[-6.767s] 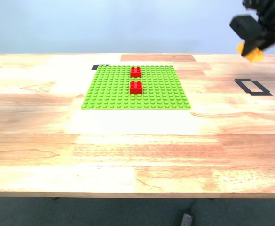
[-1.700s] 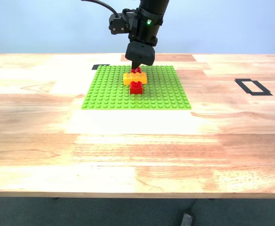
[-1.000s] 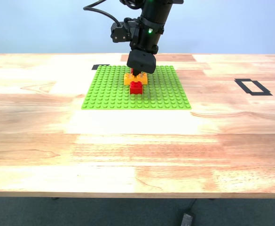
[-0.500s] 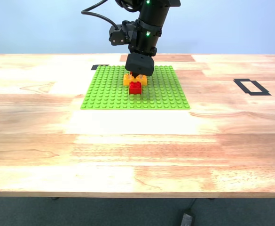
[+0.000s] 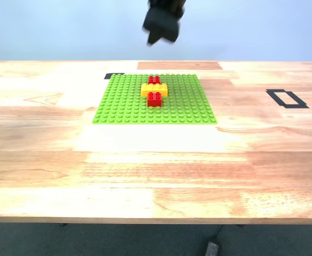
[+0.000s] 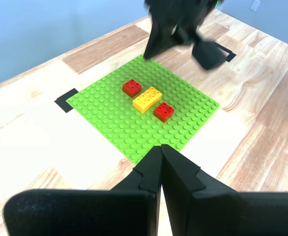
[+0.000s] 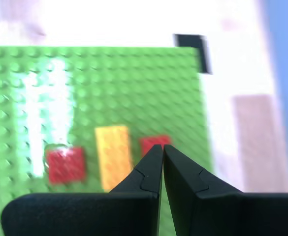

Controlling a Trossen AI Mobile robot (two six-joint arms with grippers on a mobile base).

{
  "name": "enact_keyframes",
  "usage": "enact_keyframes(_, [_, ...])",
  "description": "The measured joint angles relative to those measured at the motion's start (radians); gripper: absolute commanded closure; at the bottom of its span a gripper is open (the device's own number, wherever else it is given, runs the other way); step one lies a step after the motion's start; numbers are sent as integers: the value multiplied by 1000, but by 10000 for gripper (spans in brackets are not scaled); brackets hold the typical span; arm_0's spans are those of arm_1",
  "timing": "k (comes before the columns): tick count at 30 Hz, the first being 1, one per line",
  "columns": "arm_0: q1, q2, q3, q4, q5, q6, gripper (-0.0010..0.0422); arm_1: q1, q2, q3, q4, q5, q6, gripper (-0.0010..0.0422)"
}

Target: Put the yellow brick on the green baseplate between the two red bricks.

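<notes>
The wooden desk (image 5: 145, 176) fills most of the exterior view, and the green baseplate (image 5: 124, 101) lies flat on it toward the far edge, a little toward the exterior view's left of centre. The second arm (image 5: 162, 21) hangs above the baseplate's far side, clear of everything and blurred. Its wrist view looks down at the bricks. The second claw (image 7: 162, 147) has its fingers pressed together with nothing between them. The first claw (image 6: 161, 148) is likewise closed tip to tip and empty. It sits well back from the baseplate and does not show in the exterior view. The yellow brick (image 5: 154, 89) sits on the baseplate's studs, lying crosswise, between the two red ones, with the far red brick (image 5: 154, 80) just behind it and the near red brick (image 5: 154, 98) just in front. All three form one short row, though they do not touch. A black tape rectangle (image 5: 287, 98) marks the desk well off toward the exterior view's right, and a small black tape mark (image 5: 113, 76) sits at the baseplate's far corner.
</notes>
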Motion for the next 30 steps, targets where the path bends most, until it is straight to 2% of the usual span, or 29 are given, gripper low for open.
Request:
enact_keyframes(7, [0,-13,0,11,0,-1,413,-87,-241,-24,-13,2,77,409])
enact_keyframes(12, [1,-25,0,49,-13,-7,413,-164,-446,-139,23,10,151,409])
enact_keyframes(18, [1,-72,-13,133,-169,-53,413,-262,-747,-430,191,5,293,409])
enact_keyframes(26, [1,-225,-168,368,-187,-166,412,-383,-1144,-902,509,8,515,409])
enact_keyframes(30, [1,-319,-279,478,-267,-254,413,-417,-1322,-1100,590,68,592,409])
